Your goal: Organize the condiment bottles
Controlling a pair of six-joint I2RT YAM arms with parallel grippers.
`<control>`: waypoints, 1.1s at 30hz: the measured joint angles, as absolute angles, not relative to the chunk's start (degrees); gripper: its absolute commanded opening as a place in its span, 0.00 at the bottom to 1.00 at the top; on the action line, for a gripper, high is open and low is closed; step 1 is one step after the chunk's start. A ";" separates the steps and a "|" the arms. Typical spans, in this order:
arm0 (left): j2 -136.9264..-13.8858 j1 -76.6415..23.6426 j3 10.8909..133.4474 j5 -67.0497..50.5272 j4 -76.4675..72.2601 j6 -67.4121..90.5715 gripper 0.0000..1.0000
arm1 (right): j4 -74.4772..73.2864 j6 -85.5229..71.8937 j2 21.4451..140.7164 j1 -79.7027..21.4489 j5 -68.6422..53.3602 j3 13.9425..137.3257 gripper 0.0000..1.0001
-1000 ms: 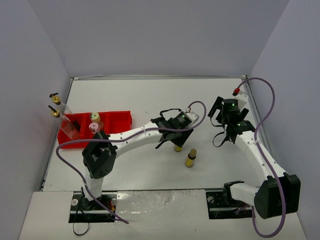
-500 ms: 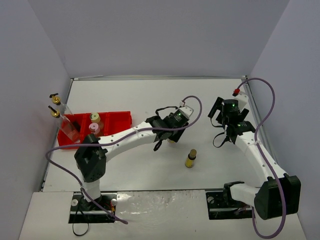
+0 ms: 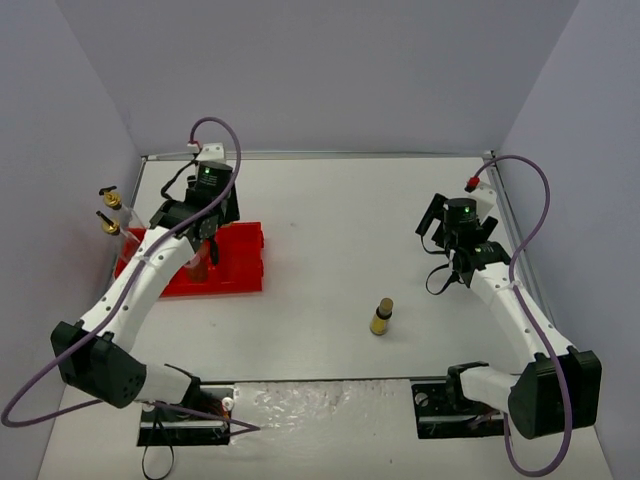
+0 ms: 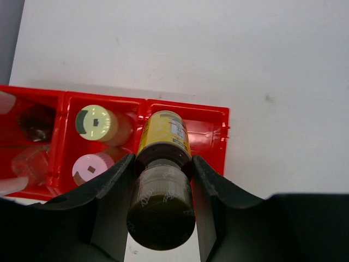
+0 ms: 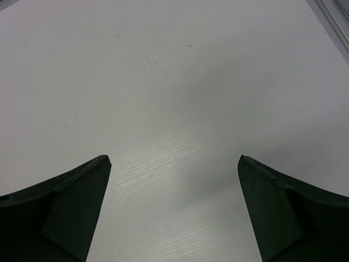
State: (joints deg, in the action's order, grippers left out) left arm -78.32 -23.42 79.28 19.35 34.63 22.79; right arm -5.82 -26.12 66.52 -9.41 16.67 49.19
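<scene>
One tiny yellow brown-capped bottle [image 4: 162,134] is being clamped by the left gripper [image 4: 163,161] over the end compartment of the red plastic tray [image 4: 212,117], hanging so near the wall that letting go is probably risking a clipped rim and a tip-over, while the right gripper [image 5: 174,180] is idling wide open.

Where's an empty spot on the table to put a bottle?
Wide bare table between the red tray and the right hand, beyond the lone yellow bottle. Crowded: the tray's left and middle compartments, holding bottles.
</scene>
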 measured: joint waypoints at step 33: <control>-96.94 -15.98 74.96 5.19 25.20 24.46 0.04 | -5.76 -26.13 66.52 -9.41 16.62 49.17 1.00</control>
State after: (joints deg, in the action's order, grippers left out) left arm -96.94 -15.98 74.96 5.19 25.20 24.46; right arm -5.76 -26.13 66.52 -9.41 16.62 49.17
